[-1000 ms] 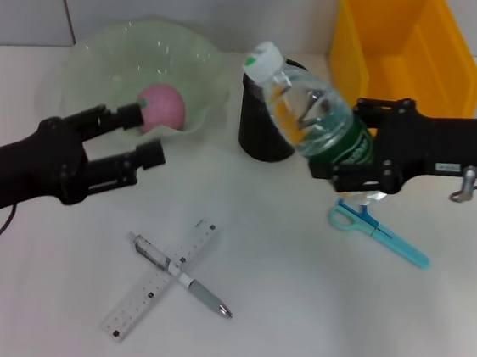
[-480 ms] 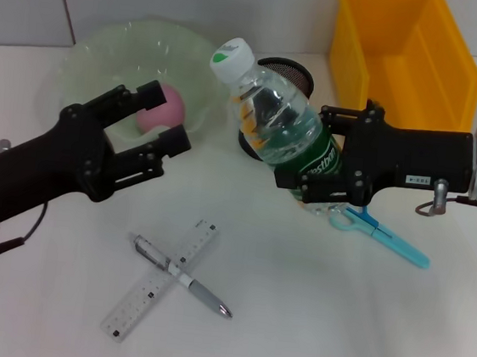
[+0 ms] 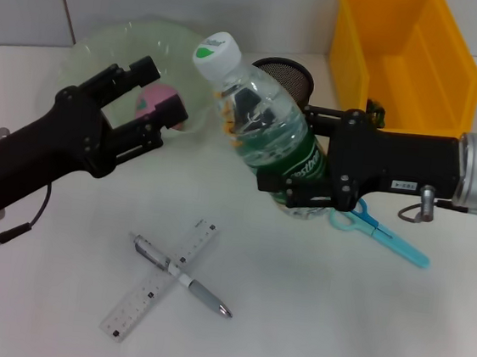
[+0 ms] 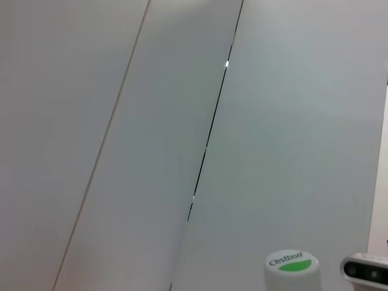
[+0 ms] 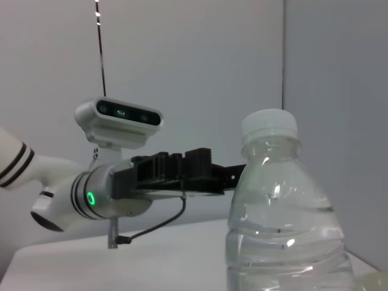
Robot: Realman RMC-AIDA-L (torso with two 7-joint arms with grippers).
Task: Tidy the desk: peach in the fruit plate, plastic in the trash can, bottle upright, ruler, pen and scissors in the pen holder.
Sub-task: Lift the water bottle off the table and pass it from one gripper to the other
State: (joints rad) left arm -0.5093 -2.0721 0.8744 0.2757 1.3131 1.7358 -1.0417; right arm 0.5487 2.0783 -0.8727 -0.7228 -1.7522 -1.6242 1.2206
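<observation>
The right gripper [image 3: 299, 187] is clenched around the lower body of the bottle [image 3: 257, 125], holding it clear of the desk [image 3: 334, 325] in front of the black mesh pen holder [image 3: 289, 73]. The bottle's long axis runs close to vertical with a slight lean, white cap [image 3: 215, 48] uppermost and tipped toward the robot's left and the far side; the right wrist view shows it nearly upright. The step in hand looks to be bringing the bottle's cap to the left gripper. The next move calls for carrying the bottle further left and passing it to the left gripper, which is to take it by the neck. The left gripper [image 3: 150, 94] hovers with its fingers spread and nothing between them, over the near rim of the green fruit plate [image 3: 107, 45], where the peach [image 3: 154, 100] already lies. Nearer the robot, the pen [image 3: 180, 275] lies crossed over the ruler [image 3: 160, 278], both flat on the desk and not yet gathered. The yellow bin [image 3: 405, 55] stands at the far right.
</observation>
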